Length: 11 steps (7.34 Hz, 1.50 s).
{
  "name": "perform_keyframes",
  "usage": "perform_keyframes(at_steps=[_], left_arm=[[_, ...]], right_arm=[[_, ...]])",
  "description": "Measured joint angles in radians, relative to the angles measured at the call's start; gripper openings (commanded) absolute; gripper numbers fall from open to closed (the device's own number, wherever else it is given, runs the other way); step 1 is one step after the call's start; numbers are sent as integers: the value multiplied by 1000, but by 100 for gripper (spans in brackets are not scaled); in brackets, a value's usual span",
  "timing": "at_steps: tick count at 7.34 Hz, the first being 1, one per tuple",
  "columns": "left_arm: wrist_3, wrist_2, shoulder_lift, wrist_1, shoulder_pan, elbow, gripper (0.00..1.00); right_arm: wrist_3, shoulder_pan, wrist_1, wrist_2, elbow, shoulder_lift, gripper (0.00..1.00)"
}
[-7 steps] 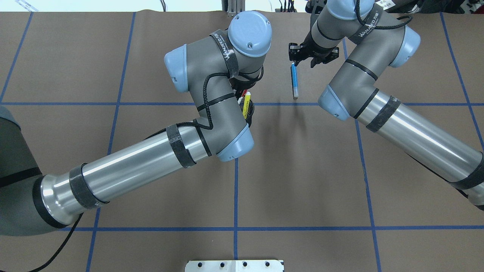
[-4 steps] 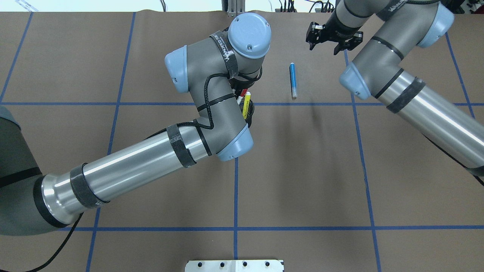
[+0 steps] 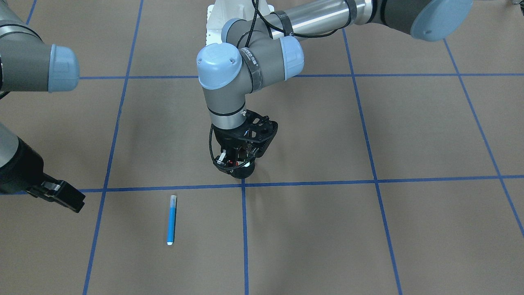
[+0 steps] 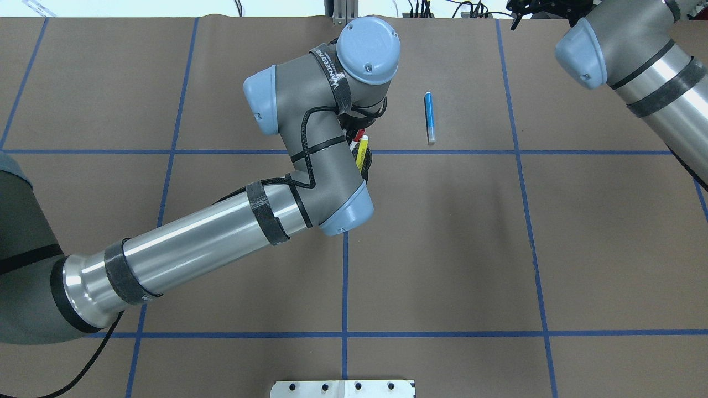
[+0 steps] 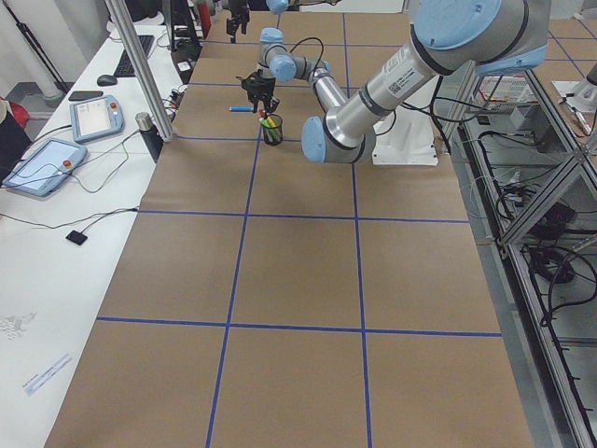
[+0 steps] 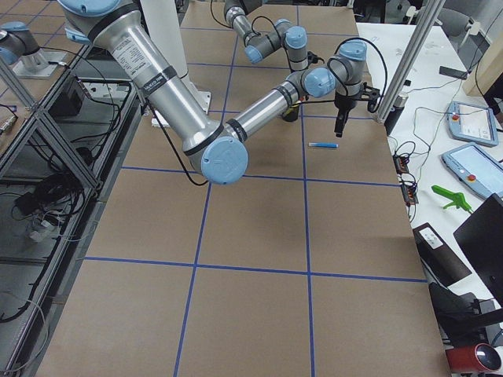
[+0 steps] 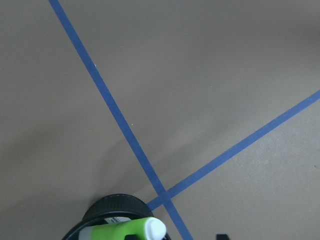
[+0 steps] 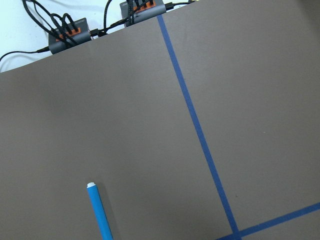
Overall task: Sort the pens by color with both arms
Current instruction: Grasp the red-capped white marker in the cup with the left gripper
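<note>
Pens were still mostly unsorted. Nearest the robot, a slim yellow pen (image 4: 361, 153), a light green pen (image 7: 122, 231) and a white pen with a red cap (image 4: 359, 134) stood bunched in the round black mesh cup (image 7: 107, 206). The cup sat on the brown paper-covered surface (image 4: 442, 249), at a crossing of blue tape lines. The left gripper (image 3: 237, 159) hung directly over that cup, just where it had been a second before. Its fingers were partly parted, not closed on a pen. Farther out, the slim blue pen (image 4: 428, 117) lay flat and alone in the next square, well apart from the cup. A second earlier the right gripper (image 3: 71, 199) had been at the pen's far end. It had since let go and drawn back to the surface's far edge, empty, with its fingers wide open. By my reading, blue was placed as the first colour, leaving three pens in the cup, likely for the left arm to lift out.
</note>
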Motion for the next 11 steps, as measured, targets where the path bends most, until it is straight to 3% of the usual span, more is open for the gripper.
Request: perform_keyframes(at_steps=[1,3,4,6,9,11], left_arm=[[1,0,0,1,4,0,61],[1,0,-3,3,8,1,40],[1,0,-5,4,9,1,31],[2,0,-7,6,9,0,27],[10,0,-7,8,9,-3,5],[12,0,-3,11,8,-11,0]], right_arm=[[-4,7,-15,1,7,-1,99],[-5,11,-31,2,10,-3,83],[-5,13,-43,10,11,0,82],[1,15,-53,27,12,5,83],[10,16,-56,33,29,8,83],[11,20,-65,42,41,8,83]])
